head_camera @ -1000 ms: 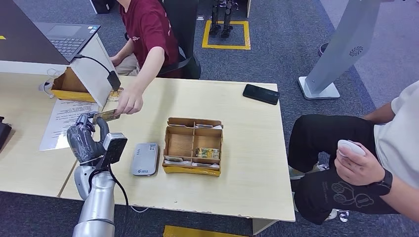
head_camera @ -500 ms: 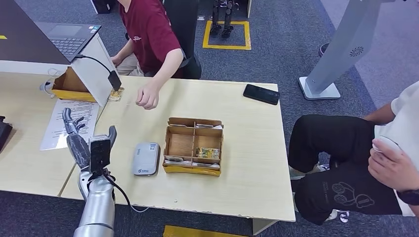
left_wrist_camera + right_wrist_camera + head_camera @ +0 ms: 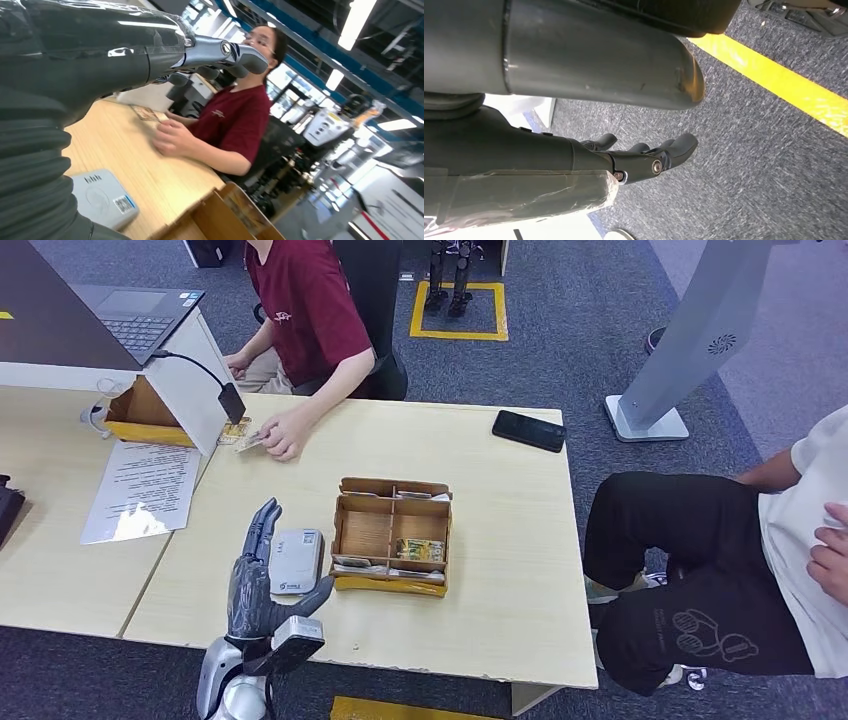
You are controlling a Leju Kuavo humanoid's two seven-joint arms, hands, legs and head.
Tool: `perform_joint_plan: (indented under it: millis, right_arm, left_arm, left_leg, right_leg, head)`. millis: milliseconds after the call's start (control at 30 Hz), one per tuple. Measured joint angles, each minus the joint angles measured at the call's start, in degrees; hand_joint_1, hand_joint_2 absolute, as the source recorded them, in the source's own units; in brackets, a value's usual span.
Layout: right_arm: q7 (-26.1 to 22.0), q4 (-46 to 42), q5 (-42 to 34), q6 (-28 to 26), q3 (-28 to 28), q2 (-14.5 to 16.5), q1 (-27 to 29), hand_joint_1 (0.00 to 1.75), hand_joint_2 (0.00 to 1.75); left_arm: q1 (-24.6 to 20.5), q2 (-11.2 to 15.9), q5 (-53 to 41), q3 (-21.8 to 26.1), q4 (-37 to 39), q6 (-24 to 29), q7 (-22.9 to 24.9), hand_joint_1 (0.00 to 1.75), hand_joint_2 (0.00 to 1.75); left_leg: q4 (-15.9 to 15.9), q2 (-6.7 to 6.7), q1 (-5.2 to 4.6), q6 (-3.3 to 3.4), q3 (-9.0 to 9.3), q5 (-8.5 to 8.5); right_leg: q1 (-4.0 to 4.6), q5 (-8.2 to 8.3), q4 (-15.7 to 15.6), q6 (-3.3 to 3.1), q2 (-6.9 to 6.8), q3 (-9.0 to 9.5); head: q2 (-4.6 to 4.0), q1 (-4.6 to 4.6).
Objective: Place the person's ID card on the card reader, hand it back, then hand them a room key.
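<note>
My left hand (image 3: pixel 262 578) is open and holds nothing; its fingers stretch over the near-left corner of the grey card reader (image 3: pixel 295 562). The reader (image 3: pixel 100 197) lies flat on the table with no card on it. The person in the red shirt holds the ID card (image 3: pixel 251 440) down on the table at the far left, pinched in their hand (image 3: pixel 285 432). In the left wrist view the card (image 3: pixel 147 114) lies just past that hand (image 3: pixel 172 140). Room key cards (image 3: pixel 420 550) sit in the cardboard box (image 3: pixel 392 536). My right hand (image 3: pixel 644 156) hangs open above the carpet.
A black phone (image 3: pixel 528 430) lies at the table's far right. A laptop (image 3: pixel 130 315), a printed sheet (image 3: pixel 145 490) and an open carton (image 3: pixel 140 412) are at the left. A second person (image 3: pixel 760 560) sits close by the table's right end.
My left hand let go of the ID card as the person took it. The person drew it back to the far edge. My hand swung to the near side of the reader.
</note>
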Motion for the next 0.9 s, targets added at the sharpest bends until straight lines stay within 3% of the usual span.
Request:
perform_joint_plan:
  millis: [133, 300, 433, 500, 667, 900]
  right_arm:
    - [0.2, 0.0, 0.0, -0.2, -0.9, 0.0, 0.0, 0.0, 0.0]
    - [0.1, 0.0, 0.2, -0.2, -1.2, 0.0, 0.0, 0.0, 0.0]
    - [0.1, -0.1, 1.2, -0.2, -1.2, 0.0, 0.0, 0.0, 0.0]
    - [-0.1, -0.1, 1.5, -0.2, -1.2, 0.0, -0.1, 0.0, 0.0]
    - [0.0, -0.2, 2.2, -0.2, -1.3, 0.0, -0.1, 0.0, 0.0]
    - [0.3, -0.2, 2.6, -0.2, -1.7, 0.1, -0.1, 0.0, 0.0]
  left_arm:
    - [2.7, 1.2, -4.2, -5.0, -3.9, 0.4, 1.1, 0.0, 1.75]
    - [3.8, 2.0, -15.4, -9.9, -4.4, 5.2, 5.4, 0.0, 1.75]
    - [3.4, 2.6, -33.9, -11.5, -3.5, 8.6, 15.1, 0.0, 1.75]
    - [2.9, 3.3, -39.0, -12.4, -2.7, 8.8, 19.8, 0.0, 1.75]
    - [0.7, 5.4, -39.9, -14.9, -0.3, 8.9, 25.6, 0.0, 1.75]
    - [-1.3, 6.3, -39.9, -16.2, 2.2, 9.0, 27.0, 0.0, 1.75]
  left_leg:
    - [0.0, -0.01, 0.0, 0.0, 0.0, 0.0]
    - [0.0, -0.01, 0.0, 0.0, 0.0, 0.01]
    - [0.0, -0.01, 0.0, 0.0, 0.01, 0.01]
    - [0.0, -0.01, 0.0, 0.0, 0.01, 0.01]
    - [0.0, -0.01, 0.01, -0.02, 0.02, 0.02]
    - [0.0, -0.01, 0.0, -0.02, 0.0, 0.02]
  right_leg:
    - [0.0, 0.0, 0.0, 0.0, -0.01, 0.0]
    - [0.0, 0.0, 0.0, 0.0, -0.03, 0.01]
    - [0.0, 0.0, 0.0, 0.0, -0.03, 0.01]
    - [0.0, 0.01, 0.0, 0.0, -0.02, 0.01]
    - [0.01, 0.01, 0.0, -0.01, -0.03, 0.01]
    - [0.0, 0.01, 0.0, 0.0, -0.02, 0.01]
  head:
    - [0.0, 0.0]
    - [0.0, 0.01]
    - [0.0, 0.01]
    - [0.0, 0.0]
    - [0.0, -0.01]
    - [0.0, 0.01]
